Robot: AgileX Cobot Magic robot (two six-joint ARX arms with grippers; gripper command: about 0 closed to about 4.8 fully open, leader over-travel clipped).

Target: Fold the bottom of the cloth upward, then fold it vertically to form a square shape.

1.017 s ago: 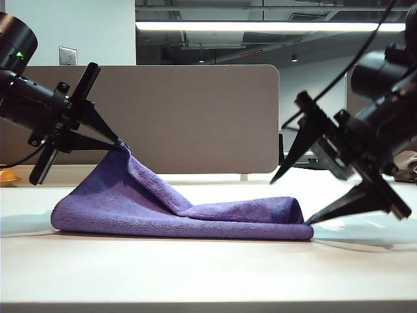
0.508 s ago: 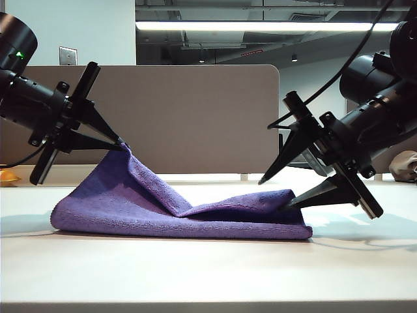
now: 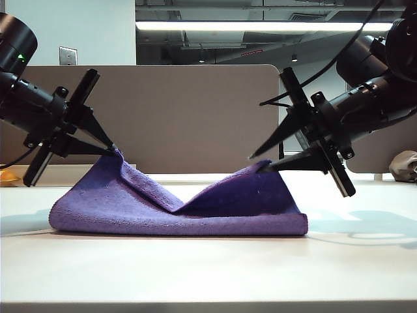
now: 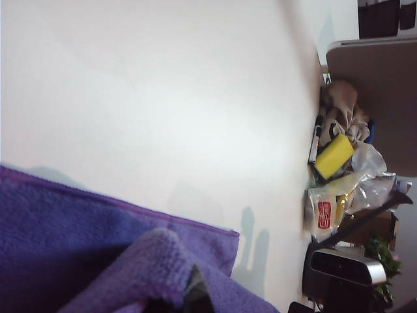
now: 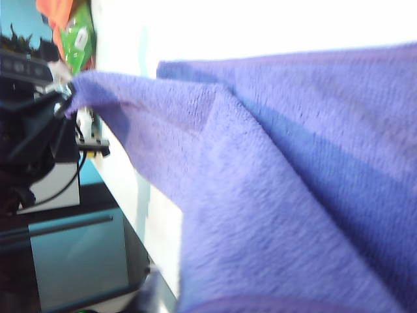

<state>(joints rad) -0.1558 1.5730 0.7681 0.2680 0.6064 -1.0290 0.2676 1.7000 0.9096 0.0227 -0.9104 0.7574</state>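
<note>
The purple cloth (image 3: pixel 163 208) lies lengthwise on the white table (image 3: pixel 208 274), with both near corners raised. My left gripper (image 3: pixel 115 150) is shut on the left corner and holds it above the table. In the left wrist view the cloth (image 4: pixel 78 248) bunches around the dark fingertip of the left gripper (image 4: pixel 187 297). The lower finger of my right gripper (image 3: pixel 259 163) holds up the right corner, which stands lifted off the table. The cloth (image 5: pixel 293 195) fills the right wrist view and hides that gripper's fingers. The left gripper (image 5: pixel 62 91) shows there on the far corner.
A grey partition (image 3: pixel 195 117) stands behind the table. A brownish-grey lumpy object (image 3: pixel 405 164) sits at the far right. A yellow thing (image 3: pixel 5 176) lies at the left edge. A yellow sponge (image 4: pixel 333 156) and plastic bags (image 4: pixel 326 208) clutter the table's end.
My right gripper partly closed from wide open at the cloth's right corner and raised it up and to the left. My left gripper kept its hold and place.
</note>
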